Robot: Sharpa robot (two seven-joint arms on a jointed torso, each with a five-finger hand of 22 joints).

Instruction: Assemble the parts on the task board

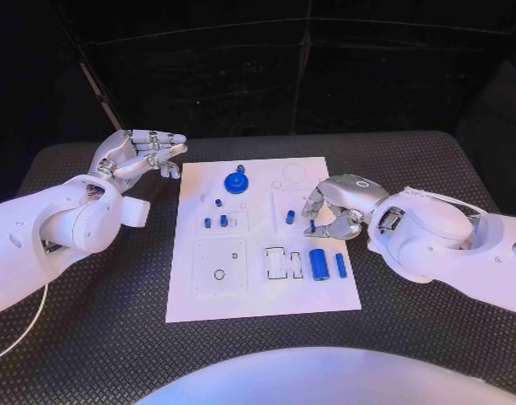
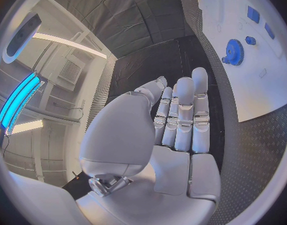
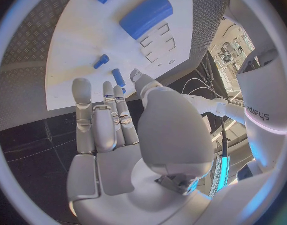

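Fingers (image 3: pixel 112 117) of your right hand (image 1: pixel 337 209) are bent down, one curled in more than the others, over the right part of the task board (image 1: pixel 264 295), with the thumb set apart from them; in the right wrist view nothing sits between thumb and fingers, so that hand grips nothing. You can see a small blue pin (image 3: pixel 118 77) just beyond the fingertips in that view, and a second short blue peg (image 3: pixel 101 61) a little further out; whether a fingertip touches the pin cannot be told. The large blue cylinder (image 1: pixel 318 264) and the slim blue rod (image 1: pixel 341 266) beside it lie on the board's near right part, just near of your right hand and apart from it.

Your left hand (image 1: pixel 145 155) is held off the board, past its far left corner, over the black table (image 1: pixel 100 337). Its fingers (image 2: pixel 184 115) are straight and close together, the thumb lies alongside, and it holds nothing. The blue gear (image 1: pixel 236 181) stands on the far middle of the board, to the right of that hand and well clear of its fingertips. Two small blue pegs (image 1: pixel 214 223) sit in the board's middle left, between the two hands.
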